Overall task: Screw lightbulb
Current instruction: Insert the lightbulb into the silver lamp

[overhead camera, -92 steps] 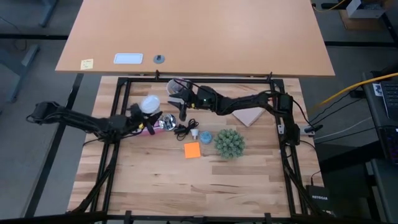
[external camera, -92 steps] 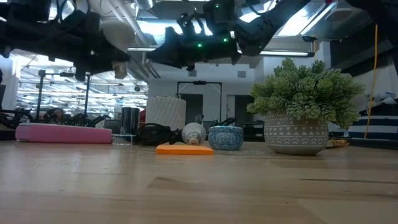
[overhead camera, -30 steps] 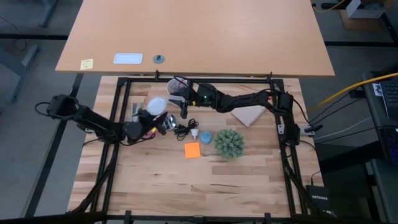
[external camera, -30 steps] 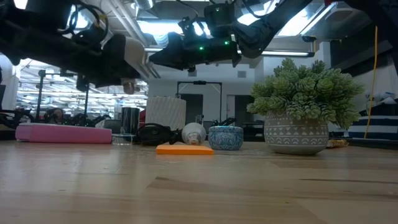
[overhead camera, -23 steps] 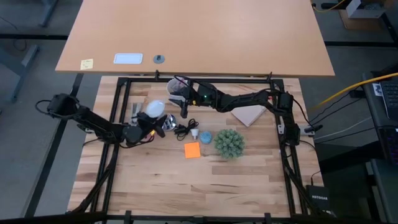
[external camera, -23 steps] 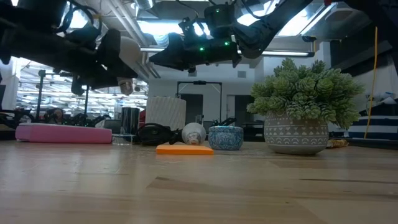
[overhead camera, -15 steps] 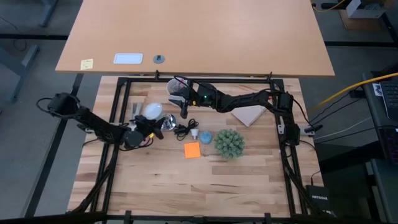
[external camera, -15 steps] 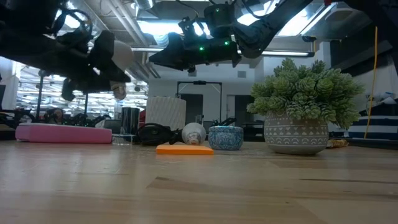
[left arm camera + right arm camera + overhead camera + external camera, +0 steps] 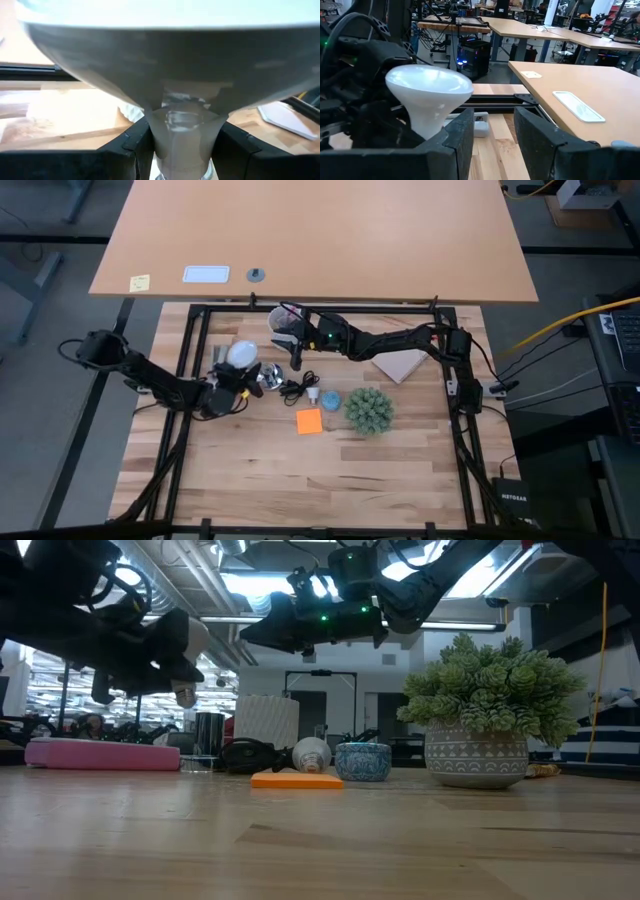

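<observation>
Lightbulb point(image 9: 240, 353) aloft in my left claw point(image 9: 232, 385), pinched at its narrow neck above the desk point(image 9: 300, 470), beside the silver socket point(image 9: 268, 377). My right claw point(image 9: 291, 342) hangs spread nearby. I judge alignment comes next, base into socket.

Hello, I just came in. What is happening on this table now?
The left pincer holds the lightbulb by its narrow neck, lifted above the wooden table, near the shiny socket. It is not screwed in yet. The right pincer hangs open and empty over the back of the table, facing the bulb.
</observation>
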